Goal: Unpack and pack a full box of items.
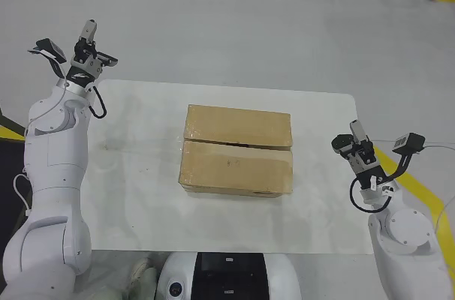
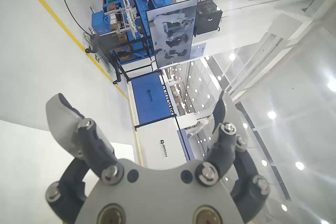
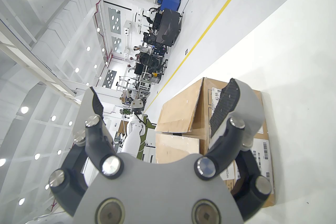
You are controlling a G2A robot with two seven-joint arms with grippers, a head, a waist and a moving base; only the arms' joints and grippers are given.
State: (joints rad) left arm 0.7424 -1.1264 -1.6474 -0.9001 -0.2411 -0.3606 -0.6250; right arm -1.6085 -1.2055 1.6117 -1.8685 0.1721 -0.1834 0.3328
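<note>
Both empty | left pincer (image 2: 141, 107) wide | right pincer (image 3: 161, 92) wide | box (image 1: 237, 150) flaps down

A closed cardboard box (image 1: 237, 150) is seen at the middle of the white table (image 1: 137, 210), its two top flaps met along a seam running left to right. The left gripper (image 1: 88, 31) is held just beyond the far left corner, well apart from the box; the right gripper (image 1: 354, 129) is held at the right edge, near the box
</note>
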